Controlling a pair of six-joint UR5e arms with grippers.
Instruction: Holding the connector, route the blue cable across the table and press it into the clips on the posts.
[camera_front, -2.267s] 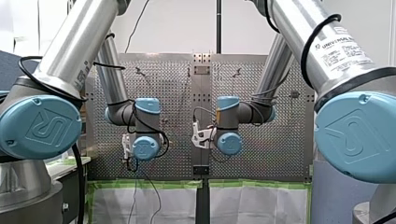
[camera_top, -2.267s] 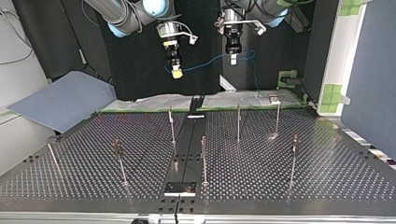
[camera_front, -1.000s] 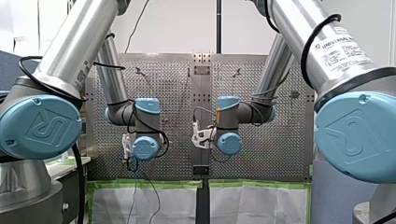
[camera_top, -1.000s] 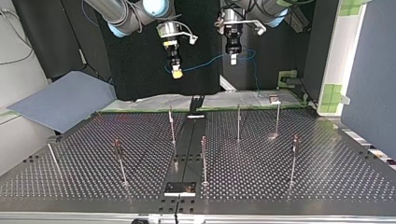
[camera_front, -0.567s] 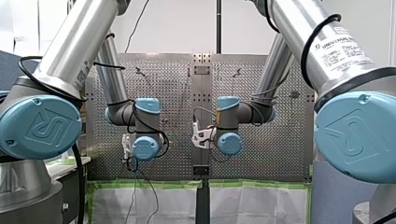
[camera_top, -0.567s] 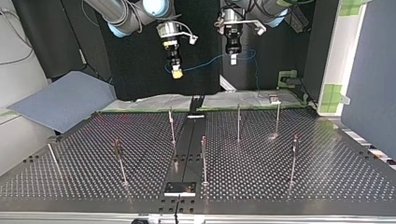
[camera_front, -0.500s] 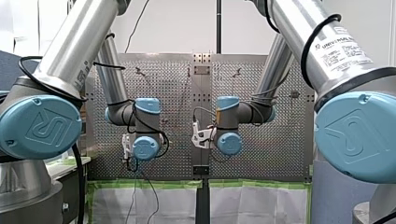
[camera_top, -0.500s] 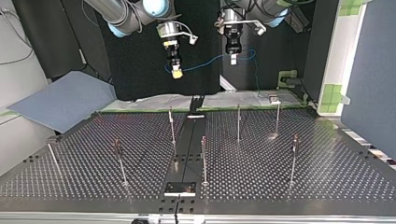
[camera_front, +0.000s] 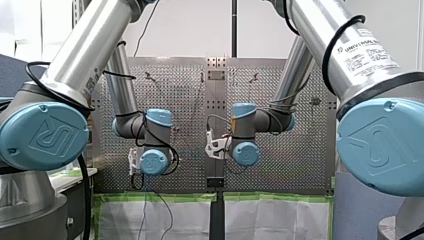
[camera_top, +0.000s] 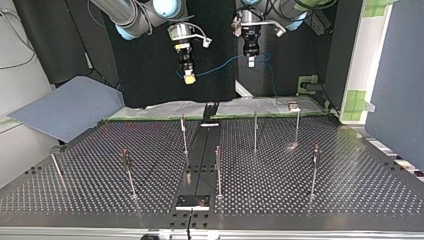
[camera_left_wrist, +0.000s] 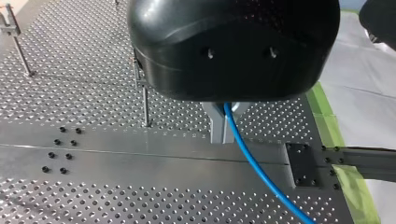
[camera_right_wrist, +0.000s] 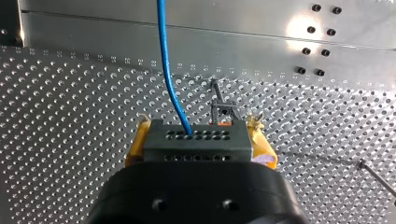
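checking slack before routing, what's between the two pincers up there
Only the thin blue cable, strung through the air from my right pincer, gripping the dark grey perforated connector, to my left pincer; the top view shows it.

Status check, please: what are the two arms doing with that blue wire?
Right gripper shut on connector. Left gripper shut on blue cable, slung between them above table. Posts bare, nothing blocking.

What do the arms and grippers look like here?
Left arm and right arm: silver tubes, light-blue logo caps, black cables. Right arm carries a Universal Robots label. Left gripper: black body, metal fingers. Right gripper: black body, yellow pads.
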